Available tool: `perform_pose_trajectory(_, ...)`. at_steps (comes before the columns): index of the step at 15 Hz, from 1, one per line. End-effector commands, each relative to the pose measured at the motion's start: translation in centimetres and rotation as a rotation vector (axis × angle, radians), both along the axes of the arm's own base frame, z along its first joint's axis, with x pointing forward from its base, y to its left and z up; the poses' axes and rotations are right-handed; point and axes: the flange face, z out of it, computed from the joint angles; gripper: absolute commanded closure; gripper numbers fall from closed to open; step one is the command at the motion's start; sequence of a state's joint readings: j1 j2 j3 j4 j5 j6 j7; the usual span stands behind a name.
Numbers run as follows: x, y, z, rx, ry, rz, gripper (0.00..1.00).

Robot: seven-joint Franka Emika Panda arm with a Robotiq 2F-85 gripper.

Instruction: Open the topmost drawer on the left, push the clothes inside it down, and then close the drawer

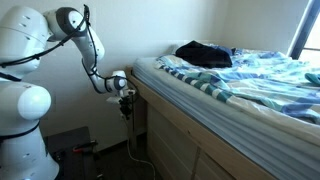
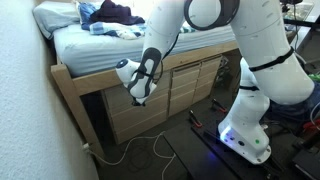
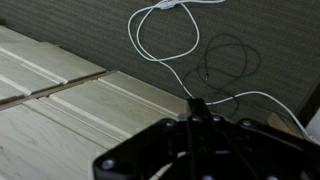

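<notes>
The wooden bed frame has light wood drawer fronts under the mattress, seen in both exterior views [image 1: 190, 140] [image 2: 185, 85] and at the left of the wrist view [image 3: 60, 95]. All the drawers I see are closed, so any clothes inside are hidden. My gripper [image 1: 126, 95] [image 2: 138, 97] hangs close in front of the drawer front nearest the bed's end. In the wrist view its dark fingers [image 3: 197, 108] meet in one tip, shut and holding nothing, over the dark floor beside the wood.
A dark garment [image 1: 203, 53] [image 2: 118, 12] lies on the blue striped bedding. A white cable [image 3: 165, 40] [image 2: 140, 150] and a black cable [image 3: 230, 60] loop on the floor. The robot's white base [image 2: 245, 135] stands near the bed, and a wall is behind it.
</notes>
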State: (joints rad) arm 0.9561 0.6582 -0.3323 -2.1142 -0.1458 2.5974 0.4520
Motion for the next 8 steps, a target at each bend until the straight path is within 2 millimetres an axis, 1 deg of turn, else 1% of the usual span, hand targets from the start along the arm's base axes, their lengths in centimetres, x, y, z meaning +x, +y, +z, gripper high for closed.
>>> perform_pose_trajectory(1, -1.8, -0.1, 3.6, 0.079, 0.015, 0.073, 1.0)
perform_pose_trajectory(6, -2.9, 0.1, 7.0, 0.169, 0.005, 0.108, 1.0)
perform_pose_trajectory(7, -1.9, 1.0, 5.2, 0.132, 0.013, 0.072, 1.0)
perform_pose_trajectory(8, -2.0, 1.1, 5.6, 0.141, 0.012, 0.072, 0.99)
